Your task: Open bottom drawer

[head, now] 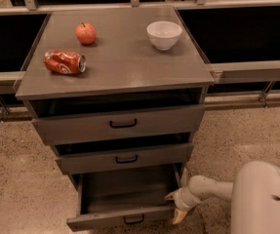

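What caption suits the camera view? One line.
Gripper at the right front corner of the open bottom drawer; apple, can and bowl on the cabinet.

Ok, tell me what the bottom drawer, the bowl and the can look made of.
The bottom drawer looks like grey-painted wood: matte, flat panels, with a black, metal-looking handle. The jaws sit at its right front corner. The bowl is probably glazed ceramic: white, smooth, slight sheen. The can is thin metal, red-printed, dented and crushed.
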